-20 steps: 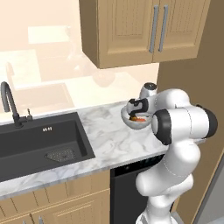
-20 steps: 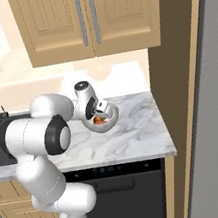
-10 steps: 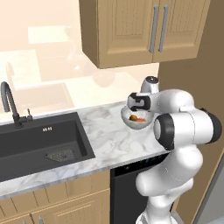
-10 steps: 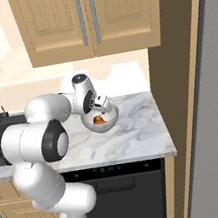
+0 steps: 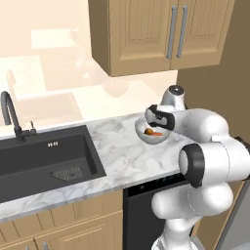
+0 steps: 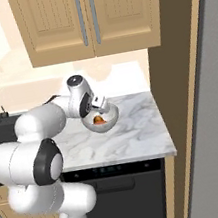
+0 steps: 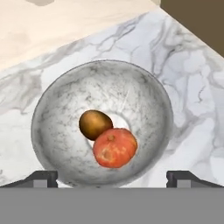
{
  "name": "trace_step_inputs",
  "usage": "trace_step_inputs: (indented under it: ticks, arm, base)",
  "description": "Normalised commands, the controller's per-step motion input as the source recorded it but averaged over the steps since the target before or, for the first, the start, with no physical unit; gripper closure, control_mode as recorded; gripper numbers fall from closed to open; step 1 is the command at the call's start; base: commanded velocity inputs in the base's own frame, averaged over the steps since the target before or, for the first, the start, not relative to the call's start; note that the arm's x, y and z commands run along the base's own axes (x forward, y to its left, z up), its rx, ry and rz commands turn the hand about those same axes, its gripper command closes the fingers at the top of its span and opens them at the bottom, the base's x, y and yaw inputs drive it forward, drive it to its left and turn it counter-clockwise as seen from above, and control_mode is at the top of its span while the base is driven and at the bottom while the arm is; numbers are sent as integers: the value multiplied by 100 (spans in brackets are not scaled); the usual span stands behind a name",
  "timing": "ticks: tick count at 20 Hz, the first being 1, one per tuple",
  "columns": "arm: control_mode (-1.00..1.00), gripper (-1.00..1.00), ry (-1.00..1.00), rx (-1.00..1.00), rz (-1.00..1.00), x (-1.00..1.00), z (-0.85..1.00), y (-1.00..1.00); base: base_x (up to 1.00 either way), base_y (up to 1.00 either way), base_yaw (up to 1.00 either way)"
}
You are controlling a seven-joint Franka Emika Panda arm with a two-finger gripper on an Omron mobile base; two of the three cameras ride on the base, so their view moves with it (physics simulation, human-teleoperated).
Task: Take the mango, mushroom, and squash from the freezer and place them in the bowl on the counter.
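Note:
The silvery marbled bowl [image 7: 57, 100] stands on the white marble counter [image 7: 192, 100]. Inside it lie a red-orange squash [image 7: 115, 147] and, touching it, a small tan-brown rounded mushroom [image 7: 94, 123]. My gripper [image 7: 113, 178] hovers straight above the bowl, open, with nothing between its fingers. From the base views the hand [image 5: 158, 119] covers part of the bowl [image 5: 146, 137], and the squash [image 6: 98, 120] peeks out below the gripper [image 6: 100, 105]. The freezer [image 6: 212, 138] is the grey panel at the far right.
A dark sink [image 5: 44, 161] with a black tap [image 5: 12, 114] lies left of the bowl. Wooden wall cabinets [image 5: 146, 34] hang over the counter. A tall brown panel [image 6: 179, 93] borders the counter on the right, and a black appliance [image 6: 120, 190] sits under it.
The jaws have spread wider over the bowl. The hand has stayed almost in place above it, while the elbow has shifted a little.

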Motion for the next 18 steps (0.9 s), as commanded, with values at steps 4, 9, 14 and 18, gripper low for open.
trace_step_inputs:
  ticks: [4,9,14,18]
  arm:
    - [-100,-100,-9,0,0,-55,6,0]
    - [-100,-100,0,0,0,-47,44,-2]
    - [-100,-100,0,0,0,-65,33,0]
    - [-100,-100,3,0,0,-69,4,1]
  base:
    - [0,0,0]
    - [0,0,0]
    - [0,0,0]
    - [0,0,0]
